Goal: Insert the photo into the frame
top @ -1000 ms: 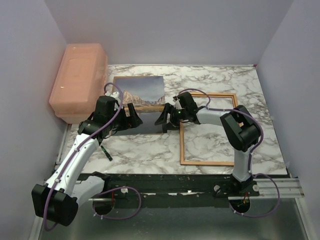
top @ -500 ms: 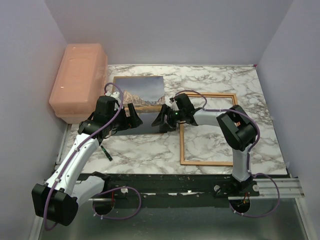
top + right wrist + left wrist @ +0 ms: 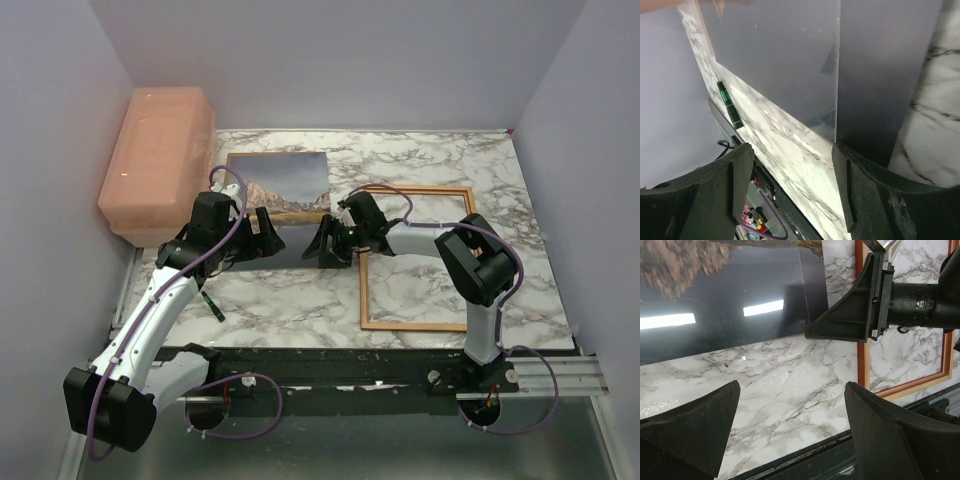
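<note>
The photo (image 3: 280,200), a mountain mirrored in a lake, lies flat at the table's back left, with a thin brown edge showing round it. The frame (image 3: 415,257) lies flat to its right, light wood side up, marble showing through it. My left gripper (image 3: 262,232) hovers open over the photo's near left part; in its wrist view the fingers (image 3: 690,425) stand wide over bare marble below the photo (image 3: 715,290). My right gripper (image 3: 328,243) is open at the photo's near right corner. One of its fingertips (image 3: 860,180) sits at the glossy sheet's corner (image 3: 775,60).
A pink lidded box (image 3: 155,160) stands at the back left beside the photo. A green pen (image 3: 212,302) lies near the table's front left, also the green pen (image 3: 727,105) in the right wrist view. The frame's left rail (image 3: 862,370) lies just right of the right gripper.
My right gripper has slid a little to the left, off the frame's corner toward the photo's right edge. The left arm has not moved.
</note>
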Controlling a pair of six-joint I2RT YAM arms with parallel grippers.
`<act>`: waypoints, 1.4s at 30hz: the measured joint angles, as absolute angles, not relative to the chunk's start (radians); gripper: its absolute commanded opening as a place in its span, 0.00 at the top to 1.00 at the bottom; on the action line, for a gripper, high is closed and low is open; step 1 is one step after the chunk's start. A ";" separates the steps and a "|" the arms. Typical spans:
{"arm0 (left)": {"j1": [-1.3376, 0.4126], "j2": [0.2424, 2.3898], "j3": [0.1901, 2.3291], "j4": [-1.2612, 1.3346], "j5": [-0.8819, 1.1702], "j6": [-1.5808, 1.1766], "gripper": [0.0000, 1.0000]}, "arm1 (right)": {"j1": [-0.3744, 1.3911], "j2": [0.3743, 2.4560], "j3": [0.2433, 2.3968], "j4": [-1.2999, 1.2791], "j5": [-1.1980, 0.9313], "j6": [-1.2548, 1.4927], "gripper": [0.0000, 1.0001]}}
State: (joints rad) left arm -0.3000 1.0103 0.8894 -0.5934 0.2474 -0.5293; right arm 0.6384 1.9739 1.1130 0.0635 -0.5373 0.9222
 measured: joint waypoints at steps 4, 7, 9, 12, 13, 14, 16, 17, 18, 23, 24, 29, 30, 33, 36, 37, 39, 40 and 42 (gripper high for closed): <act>-0.300 1.010 0.889 -0.594 0.247 -0.527 0.13 | 0.663 1.972 1.091 0.103 -0.539 0.939 0.28; -0.300 1.010 0.889 -0.594 0.247 -0.526 0.13 | 0.671 1.964 1.058 0.148 -0.543 0.956 0.28; -0.300 1.010 0.889 -0.594 0.247 -0.526 0.12 | 0.675 1.958 1.026 0.181 -0.554 0.974 0.28; -0.300 1.010 0.889 -0.594 0.247 -0.526 0.12 | 0.677 1.955 1.008 0.216 -0.561 0.993 0.28; -0.300 1.010 0.889 -0.594 0.247 -0.526 0.13 | 0.677 1.956 1.007 0.218 -0.562 0.996 0.28; -0.300 1.010 0.889 -0.594 0.247 -0.526 0.12 | 0.677 1.956 1.007 0.218 -0.561 0.998 0.28; -0.300 1.010 0.889 -0.594 0.247 -0.526 0.13 | 0.680 1.955 1.008 0.215 -0.556 0.998 0.28; -0.300 1.010 0.889 -0.594 0.247 -0.526 0.12 | 0.682 1.954 1.008 0.210 -0.551 0.997 0.28; -0.300 1.010 0.889 -0.594 0.247 -0.526 0.12 | 0.683 1.952 1.009 0.205 -0.544 0.997 0.28; -0.300 1.010 0.889 -0.594 0.247 -0.526 0.12 | 0.701 1.945 1.036 0.144 -0.495 0.981 0.28; -0.300 1.010 0.889 -0.594 0.247 -0.526 0.13 | 0.705 1.944 1.044 0.128 -0.485 0.976 0.28; -0.300 1.010 0.889 -0.595 0.247 -0.524 0.12 | 0.725 1.944 1.087 0.047 -0.438 0.949 0.27; -0.300 1.010 0.889 -0.595 0.247 -0.523 0.13 | 0.730 1.944 1.097 0.027 -0.426 0.942 0.27; -0.300 1.010 0.889 -0.595 0.247 -0.523 0.13 | 0.742 1.944 1.120 -0.016 -0.389 0.925 0.27; -0.300 1.010 0.889 -0.595 0.247 -0.523 0.12 | 0.747 1.938 1.126 -0.035 -0.358 0.915 0.26; -0.300 1.010 0.889 -0.595 0.247 -0.522 0.12 | 0.751 1.935 1.126 -0.038 -0.347 0.914 0.26; -0.300 1.010 0.889 -0.595 0.247 -0.522 0.13 | 0.756 1.932 1.126 -0.044 -0.332 0.912 0.26; -0.300 1.010 0.889 -0.595 0.247 -0.522 0.12 | 0.757 1.931 1.126 -0.046 -0.328 0.911 0.26; -0.300 1.010 0.889 -0.595 0.247 -0.522 0.12 | 0.758 1.930 1.126 -0.047 -0.325 0.910 0.26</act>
